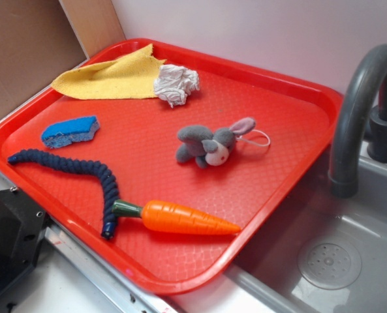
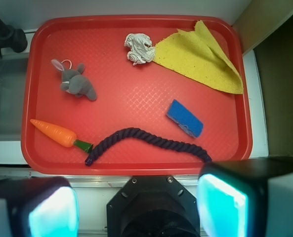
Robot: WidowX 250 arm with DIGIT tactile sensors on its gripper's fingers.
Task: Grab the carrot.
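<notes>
Carrot (image 2: 56, 133) lies on red tray (image 2: 136, 163), well ahead-left of gripper (image 2: 136, 207), whose fingers (image 2: 52, 210) are spread, holding nothing.

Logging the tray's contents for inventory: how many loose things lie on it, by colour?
Orange: 1, carrot
Grey: 1, plush bunny
Blue: 2, rope, sponge
Yellow: 1, cloth
White: 1, crumpled paper
Total: 6

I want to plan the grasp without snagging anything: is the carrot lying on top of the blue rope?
No: the carrot lies flat on the tray, only its green stem end meeting the rope.
</notes>
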